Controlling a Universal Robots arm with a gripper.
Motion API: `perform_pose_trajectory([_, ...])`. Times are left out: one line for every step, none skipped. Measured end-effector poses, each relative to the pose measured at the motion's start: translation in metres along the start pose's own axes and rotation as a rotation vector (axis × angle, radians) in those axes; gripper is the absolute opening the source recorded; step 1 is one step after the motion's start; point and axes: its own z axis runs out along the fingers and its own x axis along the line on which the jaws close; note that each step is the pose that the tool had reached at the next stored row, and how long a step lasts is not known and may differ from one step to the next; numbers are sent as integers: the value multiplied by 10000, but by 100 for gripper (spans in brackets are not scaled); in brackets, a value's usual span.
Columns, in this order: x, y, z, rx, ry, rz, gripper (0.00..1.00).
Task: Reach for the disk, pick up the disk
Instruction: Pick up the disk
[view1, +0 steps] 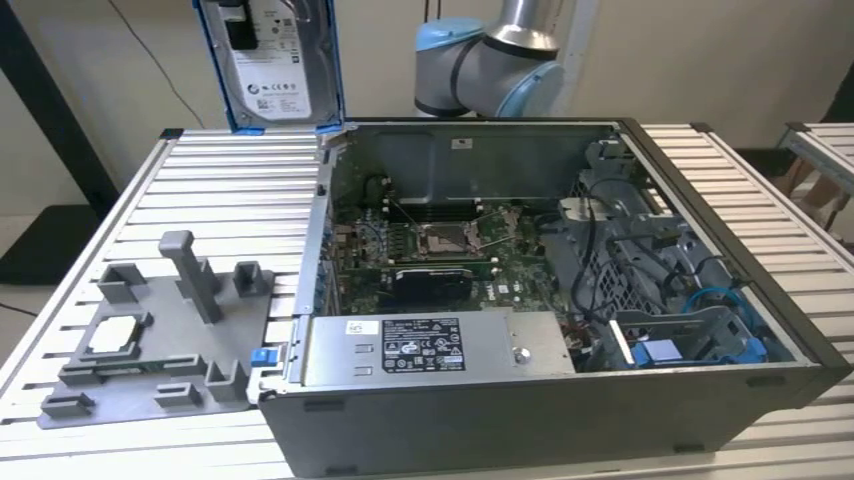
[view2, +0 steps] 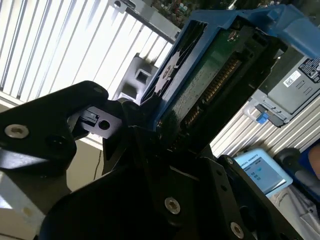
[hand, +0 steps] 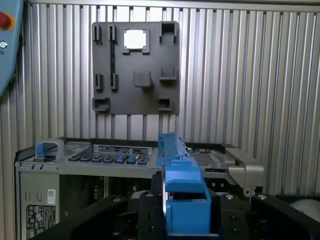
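The black end effector (hand: 186, 217) grips the rectangular silver-grey metal disk (view1: 274, 70) in its bright blue plastic bracket, upright over the ribbed metal counter's (view1: 227, 190) far edge, beside the open grey computer case (view1: 534, 425).

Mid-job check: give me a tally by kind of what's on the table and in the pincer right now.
disk: 1, held up in the pincer
computer case: 1, open
grey fixture tray: 1
silver chip: 1, on the tray
memory stick: 1, on the tray
Total: 5
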Motion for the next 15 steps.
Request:
perform_pose_trajectory([0, -32, 0, -1, 0, 1, 0])
perform_pose_trajectory([0, -63, 0, -2, 1, 2, 0])
perform_pose_trajectory([1, -94, 1, -1, 0, 1, 0])
perform_pose_trajectory([2, -124, 1, -1, 0, 0, 0])
perform_pose_trajectory([2, -155, 1, -1, 0, 0, 0])
perform_pose_trajectory([2, -185, 1, -2, 1, 0, 0])
perform_pose_trajectory([3, -214, 2, -1, 0, 0, 0])
perform_pose_trajectory([3, -243, 2, -1, 0, 1, 0])
perform_pose_trajectory([4, -274, 3, -1, 0, 1, 0])
perform_pose_trajectory([4, -304, 3, -1, 1, 1, 0])
perform_pose_trajectory([5, -332, 4, 0, 0, 0, 0])
perform_pose_trajectory([5, -362, 3, -2, 1, 0, 0])
perform_pose_trajectory([6, -391, 4, -1, 1, 0, 0])
perform_pose_trajectory([6, -420, 4, -1, 0, 1, 0])
perform_pose_trajectory([6, -449, 4, -2, 1, 2, 0])
